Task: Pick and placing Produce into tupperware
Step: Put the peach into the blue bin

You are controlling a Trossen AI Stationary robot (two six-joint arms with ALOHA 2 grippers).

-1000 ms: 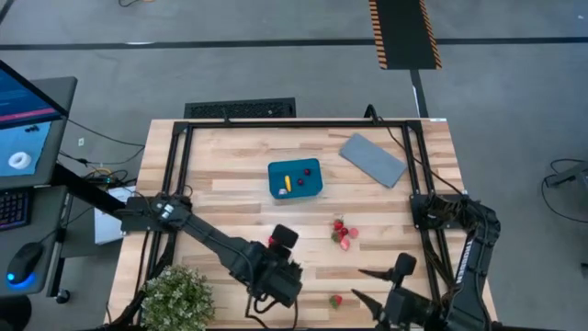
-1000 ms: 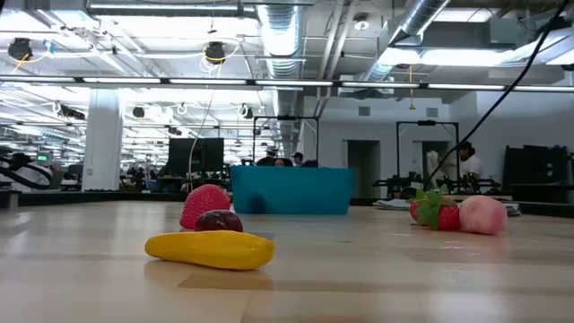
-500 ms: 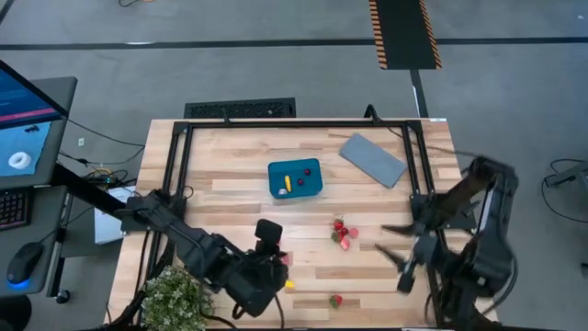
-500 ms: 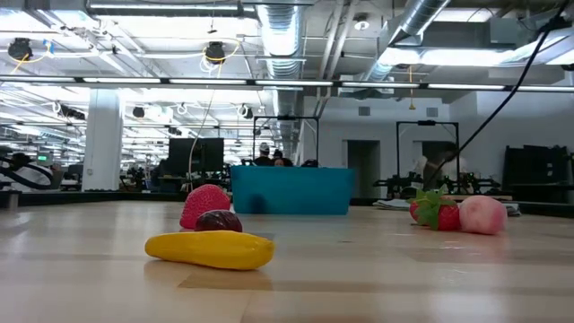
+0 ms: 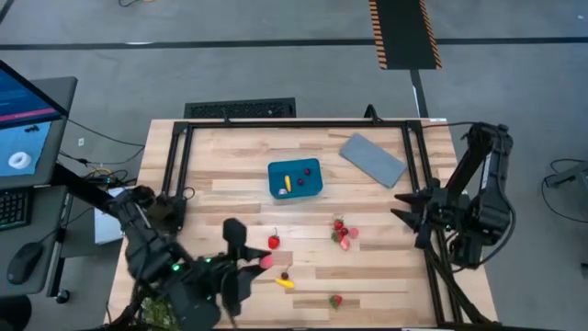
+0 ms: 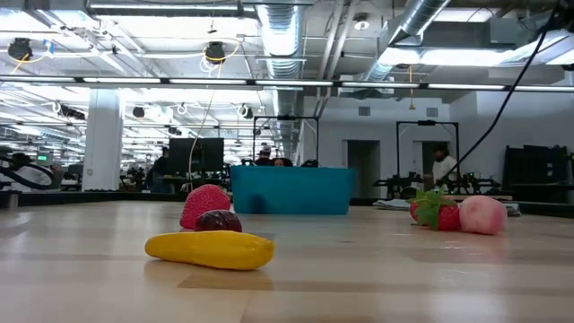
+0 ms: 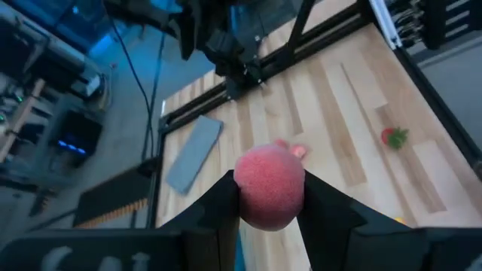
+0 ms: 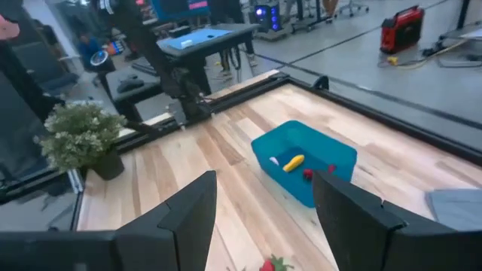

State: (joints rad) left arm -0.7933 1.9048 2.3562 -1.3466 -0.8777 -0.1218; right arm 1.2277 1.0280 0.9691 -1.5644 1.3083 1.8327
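The teal tupperware (image 5: 295, 178) stands mid-table with a yellow piece and red bits inside; it also shows in the right wrist view (image 8: 303, 162). My left gripper (image 5: 260, 261) is near the table's near left, shut on a pink round fruit (image 7: 269, 188). On the table lie a strawberry (image 5: 273, 242), a dark berry (image 5: 283, 275), a yellow piece (image 5: 286, 283), a lone strawberry (image 5: 335, 300) and a cluster of red and pink fruits (image 5: 343, 232). My right gripper (image 5: 404, 207) is open and empty at the table's right side. My left gripper pinches the pink fruit by its two opposite sides (image 7: 242, 197) between its two fingers. The fingers point toward the table's right side. The fruit is lifted clear of the table, and its rounded top stands out beyond the fingertips.
A folded grey cloth (image 5: 373, 159) lies at the far right. A leafy green plant (image 8: 79, 135) stands at the near left corner, mostly under my left arm in the high view. A black frame (image 5: 294, 123) runs round the table. A monitor (image 5: 23, 110) stands off to the left.
My left gripper has drawn back toward the table's left edge with the pink fruit, uncovering the dark berry and yellow piece. My right arm has swung from the near edge toward the far and right edges, its gripper staying open.
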